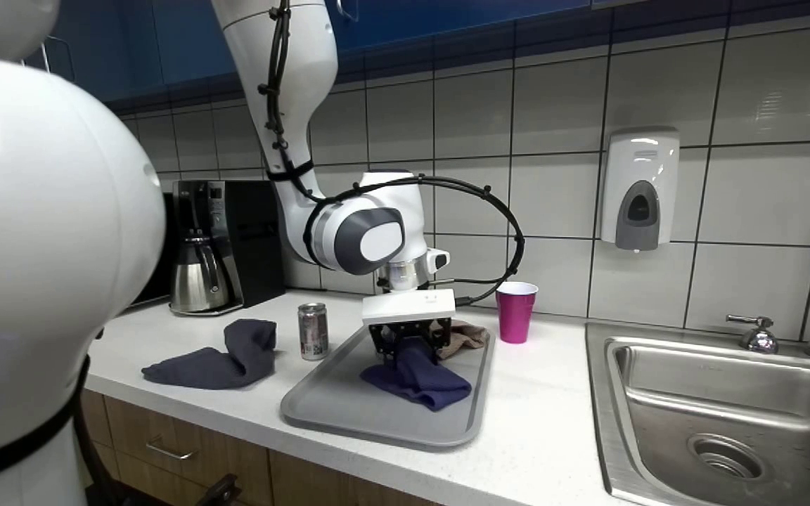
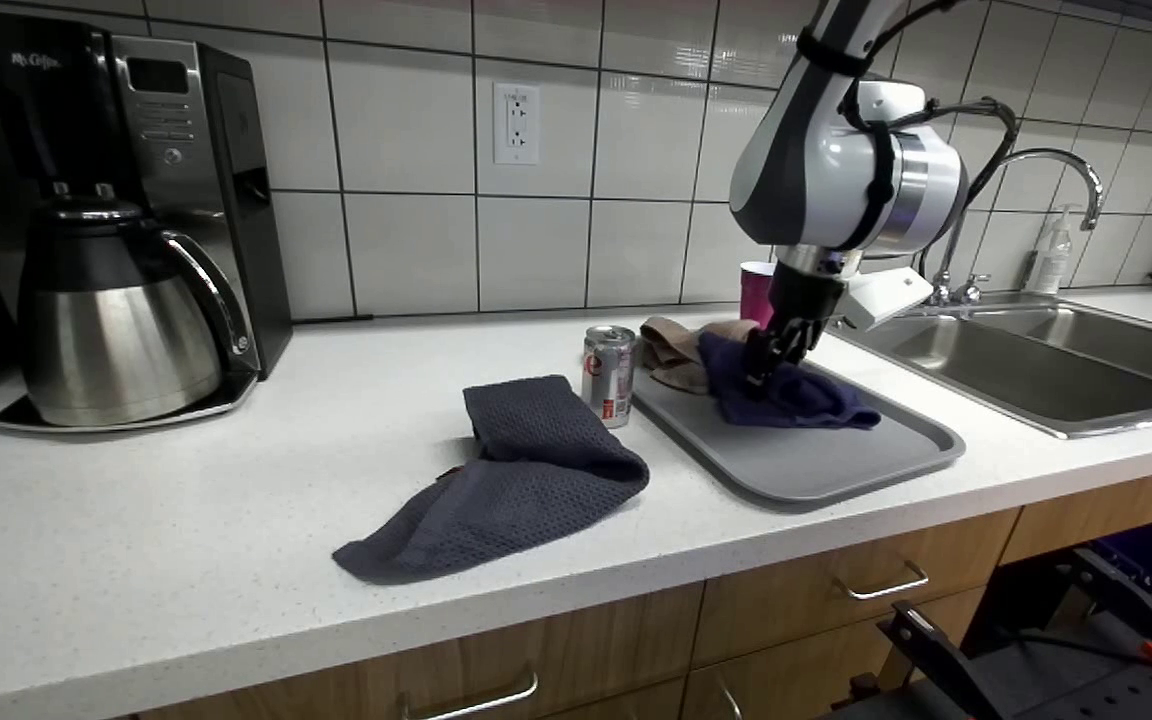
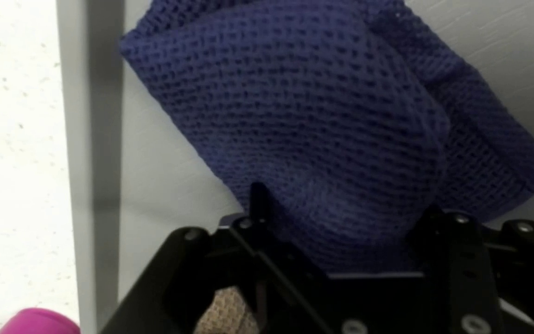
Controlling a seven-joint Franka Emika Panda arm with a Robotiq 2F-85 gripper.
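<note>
Purple cloth (image 1: 422, 383) on the gray tray (image 1: 384, 423), beneath and partly within the gripper (image 1: 415, 359), fingers (image 3: 464, 255) apart at its sides, whether clamped cannot be told, brown cloth (image 1: 466, 336) at the tray's wall end

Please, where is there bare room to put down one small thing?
Bare: the counter between coffee maker and gray towel; the strip between tray and sink; the tray's front, before the purple cloth. Crowded: the tray's middle and rear, where claw, purple cloth and brown cloth cluster; beside the can, between gray towel and tray.
</note>
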